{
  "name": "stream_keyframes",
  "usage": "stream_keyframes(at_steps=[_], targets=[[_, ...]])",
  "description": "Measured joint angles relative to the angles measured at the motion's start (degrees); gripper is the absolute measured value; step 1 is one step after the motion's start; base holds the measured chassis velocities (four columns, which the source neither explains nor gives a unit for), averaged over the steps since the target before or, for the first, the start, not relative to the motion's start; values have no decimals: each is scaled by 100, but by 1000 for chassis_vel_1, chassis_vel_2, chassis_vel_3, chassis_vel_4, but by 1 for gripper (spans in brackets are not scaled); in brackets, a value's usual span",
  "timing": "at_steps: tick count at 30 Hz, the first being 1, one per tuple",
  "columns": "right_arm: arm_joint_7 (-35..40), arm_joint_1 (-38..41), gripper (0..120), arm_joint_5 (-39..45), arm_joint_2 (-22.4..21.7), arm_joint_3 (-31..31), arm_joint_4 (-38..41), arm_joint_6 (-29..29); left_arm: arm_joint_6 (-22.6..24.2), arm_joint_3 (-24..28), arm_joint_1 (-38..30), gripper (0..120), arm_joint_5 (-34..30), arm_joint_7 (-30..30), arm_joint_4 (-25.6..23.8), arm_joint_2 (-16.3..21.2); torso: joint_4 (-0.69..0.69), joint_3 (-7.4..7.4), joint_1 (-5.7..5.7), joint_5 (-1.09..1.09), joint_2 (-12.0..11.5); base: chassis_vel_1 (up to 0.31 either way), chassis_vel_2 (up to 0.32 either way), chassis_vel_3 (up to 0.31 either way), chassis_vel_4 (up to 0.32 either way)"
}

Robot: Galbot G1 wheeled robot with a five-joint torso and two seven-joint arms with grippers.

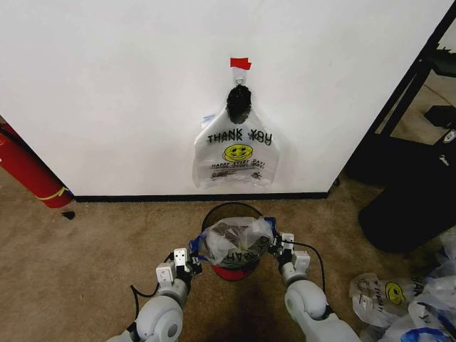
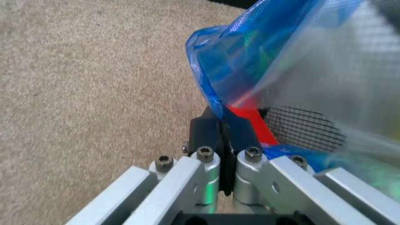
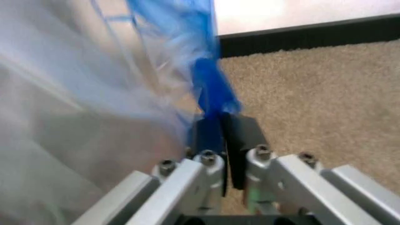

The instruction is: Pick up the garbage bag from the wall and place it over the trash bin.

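Over the trash bin, at six o'clock below the wall, the garbage bag hung stretched between the left gripper and right gripper, each clamped on a blue handle; it looked light, limp, slippery, best held by those edges.

Garbage bag over the trash bin: thin translucent plastic, crinkled, slightly glossy, with blue plastic strips at the edges. Bin is black wire mesh, matt, red smooth base. Left gripper and right gripper: brushed silver metal links with dark hex bolts, fingers black matt, each pair pinched together on a blue strip. Arm shells smooth glossy grey-white plastic. Second bag on wall same thin filmy plastic, printed; wall matt white paint, black baseboard smooth. Red tape matt. Carpet beige, rough short pile. Fire extinguisher glossy red metal.
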Motion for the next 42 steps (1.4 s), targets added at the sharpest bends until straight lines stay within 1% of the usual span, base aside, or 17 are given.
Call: stream_keyframes(at_steps=[4,5,6,11,12,14,19,21,25,30,31,32,34,35,39,40,42], targets=[[-117,-420,22,-683,-171,120,162,504,120,-249,450,13,96,87,-447,100,0,0,0,0,0,0,0,0,0],[-117,-420,22,-683,-171,120,162,504,120,-249,450,13,96,87,-447,100,0,0,0,0,0,0,0,0,0],[-150,-527,27,-913,-199,168,181,701,124,-321,573,16,163,109,-537,100,0,0,0,-1,0,0,0,0,0],[-300,-1055,46,-1745,-266,441,481,1435,13,-615,1340,38,771,250,-1045,11,-1,-1,-1,-1,0,0,0,0,0],[-300,-1055,46,-1745,-266,441,481,1435,13,-615,1340,38,771,250,-1045,11,-1,-1,-1,-1,0,0,0,0,0],[-317,-1209,54,-1882,-286,519,609,1576,-61,-662,1588,46,971,254,-1201,7,0,-1,0,0,0,0,0,0,0],[-330,-1668,77,-2009,-320,894,992,1976,-639,-843,2162,68,1597,239,-1639,86,1,-1,-1,0,0,0,0,0,0],[-347,-1757,80,-2005,-301,1002,1049,2119,-792,-889,2185,71,1689,261,-1695,106,0,-1,-1,-1,1,0,0,0,0],[-507,-2318,97,-1649,-84,1509,1542,2745,-1387,-1012,1874,90,1925,872,-1769,226,0,-1,-1,0,0,0,0,0,0],[-637,-2785,100,-1226,107,1712,2195,2958,-1470,-1081,1406,100,2175,1215,-1609,182,-6,0,0,-3,0,0,0,0,0],[-657,-2796,100,-1196,87,1689,2305,2961,-1472,-1203,1434,100,2232,1269,-1609,143,-3,0,0,-1,1,0,0,0,0],[-694,-2845,100,-1182,70,1673,2440,2961,-1472,-1291,1411,100,2263,1316,-1574,138,11,0,-1,3,1,0,0,0,0],[-714,-2937,100,-1178,81,1674,2546,2973,-1453,-1319,1318,100,2267,1363,-1508,169,12,0,-1,2,0,0,0,0,0],[-731,-3120,100,-1180,129,1674,2696,3020,-1370,-1311,1125,100,2240,1411,-1399,247,2,0,-1,-3,0,0,0,0,0],[-783,-3617,100,-1435,518,1663,2966,3320,-715,-1024,239,100,1518,1529,-1045,644,-4,0,0,-2,0,0,0,0,0],[-783,-3617,100,-1435,518,1663,2966,3320,-715,-1024,239,100,1518,1529,-1045,644,-4,0,0,-2,0,0,0,0,0],[-781,-3739,100,-1543,610,1660,3008,3440,-538,-825,-178,100,1292,1681,-834,845,-3,0,0,-2,0,0,0,0,0]])
